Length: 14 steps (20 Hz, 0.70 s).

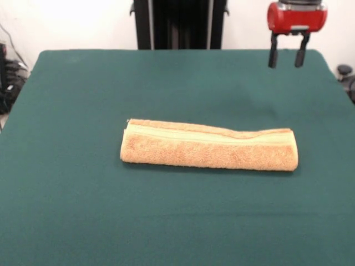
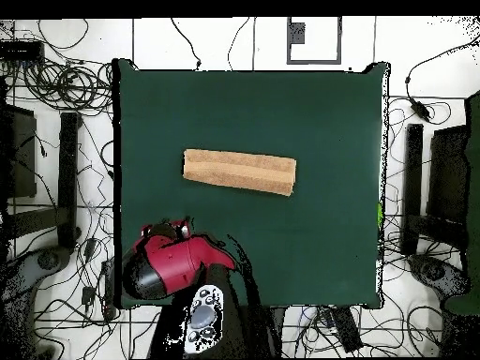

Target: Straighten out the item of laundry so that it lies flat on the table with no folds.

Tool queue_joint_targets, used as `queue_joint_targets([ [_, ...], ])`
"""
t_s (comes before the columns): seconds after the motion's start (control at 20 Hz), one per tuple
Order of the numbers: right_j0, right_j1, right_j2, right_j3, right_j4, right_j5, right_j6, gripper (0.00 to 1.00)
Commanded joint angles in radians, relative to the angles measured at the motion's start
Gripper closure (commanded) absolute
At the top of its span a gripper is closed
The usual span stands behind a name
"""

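Your end effector (image 1: 286, 57) hangs released, well apart from the folded towel (image 1: 209, 146); nothing's grasped yet, so you need its top edge next.

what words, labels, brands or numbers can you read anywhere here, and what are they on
None can be read.
Towel: no tag or print shows.
Table: plain green top, no markings.
Gripper: red housing above it carries no legible lettering.
Arm controls in the overhead view: buttons only, too small to read.

Folded orange-tan towel (image 1: 209, 147) mid-table (image 1: 83, 210)
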Motion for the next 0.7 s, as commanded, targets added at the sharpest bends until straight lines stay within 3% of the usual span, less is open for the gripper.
queue_joint_targets([
  [0.05, 0.004, 0.015, 0.078, 0.066, -0.066, 0.025, 0.033, 0.0],
  [0.4, -0.033, 0.034, 0.193, -0.028, -0.25, 0.168, -0.226, 0.0],
  [0.7, -0.102, 0.072, 0.338, -0.077, -0.395, 0.259, -0.36, 0.0],
])
